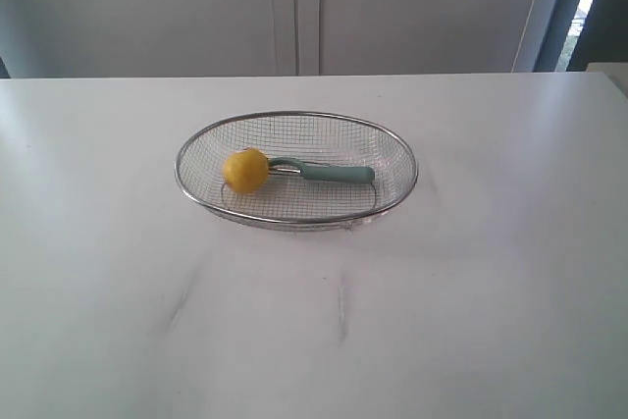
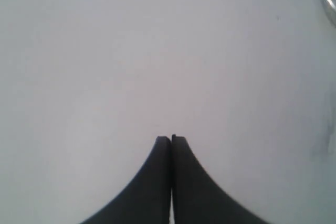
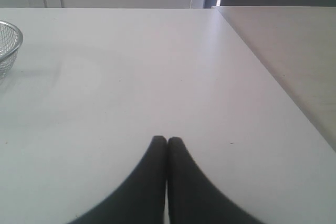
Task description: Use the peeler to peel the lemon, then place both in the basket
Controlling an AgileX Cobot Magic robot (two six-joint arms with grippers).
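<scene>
The lemon (image 1: 245, 170) lies in the left part of the wire basket (image 1: 391, 146) in the middle of the white table. The teal peeler (image 1: 334, 173) lies in the basket too, its head against the lemon and its handle pointing right. Neither arm shows in the exterior view. My left gripper (image 2: 171, 138) is shut with nothing between its fingers, over bare table; a bit of the basket rim (image 2: 329, 3) shows at that view's edge. My right gripper (image 3: 167, 139) is shut and empty too, with the basket (image 3: 10, 45) well off to one side.
The white table (image 1: 491, 291) carries faint grey smudges (image 1: 341, 306) in front of the basket. In the right wrist view the table's edge (image 3: 273, 85) runs close by, with a second, duller surface (image 3: 299, 51) beyond it. Pale cabinet doors (image 1: 294, 7) stand behind.
</scene>
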